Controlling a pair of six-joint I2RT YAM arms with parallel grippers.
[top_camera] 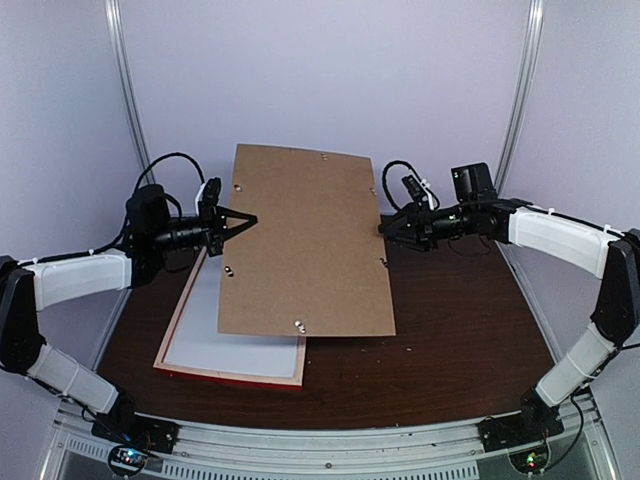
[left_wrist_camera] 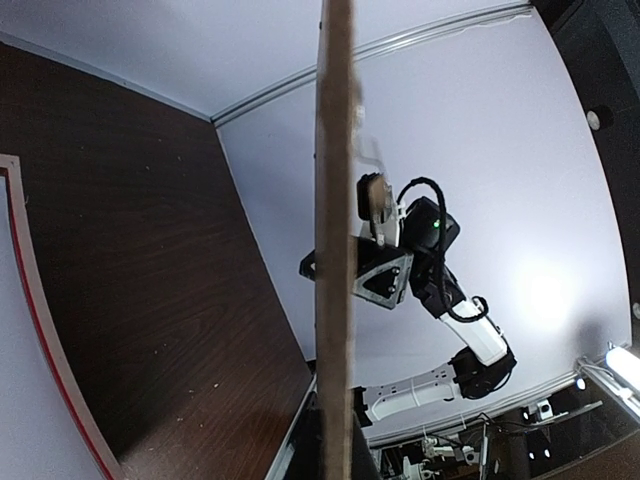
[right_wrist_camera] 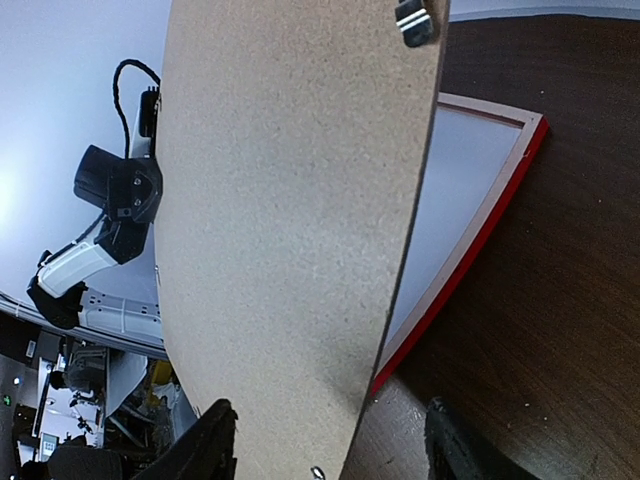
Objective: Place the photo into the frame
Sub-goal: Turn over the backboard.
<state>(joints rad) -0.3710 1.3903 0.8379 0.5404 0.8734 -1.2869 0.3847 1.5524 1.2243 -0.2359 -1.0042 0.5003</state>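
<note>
- The left gripper [top_camera: 243,218] is clenching its jaws on the left edge of the board [top_camera: 305,245], holding it up off the table [top_camera: 460,340].
- The right gripper [top_camera: 384,229] is standing released. Its fingers [right_wrist_camera: 212,440] are spreading wide on either side of the board's right edge, and neither looks to be touching it.
- The board is hanging between the two grippers, plain brown face up, with small metal tabs [top_camera: 298,325] sitting along its edges.
- The frame [top_camera: 230,376] is lying flat on the table under the board, toward the near left, pale wood up and red showing along its outer edge.
- The board is covering the frame's far right part.
- A white sheet [top_camera: 225,345] is filling the frame's opening; whether it is the photo cannot be told.
</note>
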